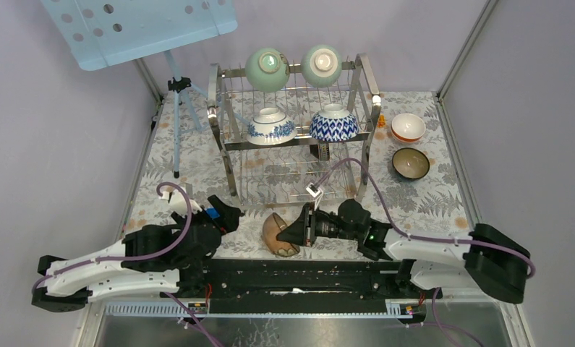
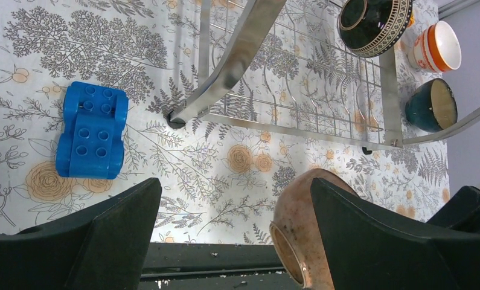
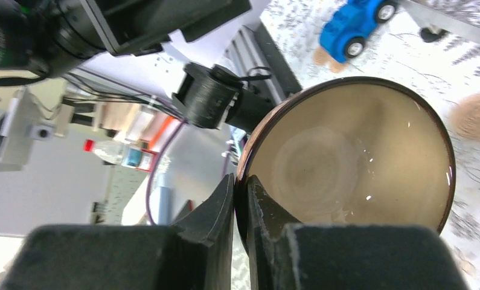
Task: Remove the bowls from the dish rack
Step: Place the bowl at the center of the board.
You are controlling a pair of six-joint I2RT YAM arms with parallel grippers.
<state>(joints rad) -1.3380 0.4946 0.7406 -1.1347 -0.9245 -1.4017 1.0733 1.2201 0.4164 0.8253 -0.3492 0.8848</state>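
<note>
Pinched at the rim in the right pincer (image 3: pixel 240 187), jaws narrowed onto the thin wall: the brown bowl (image 3: pixel 346 163), tipped on its side low over the worktop (image 1: pixel 443 195), in front of the dish rack (image 1: pixel 223 108); resting or lifted, cannot tell. Spread wide and holding nothing: the left pincer (image 2: pixel 234 187). Probably stiff glazed ceramic, slick, chippable, fairly light; best taken across the rim and set down gently. Eight counted: in the rack, two pale green bowls (image 1: pixel 267 69) (image 1: pixel 321 65), two blue-and-white bowls (image 1: pixel 271 126) (image 1: pixel 333 123), one dark banded bowl (image 2: pixel 373 24); on the worktop beside it, one orange-white bowl (image 1: pixel 408 127), one dark teal bowl (image 1: pixel 410 163); one brown.
</note>
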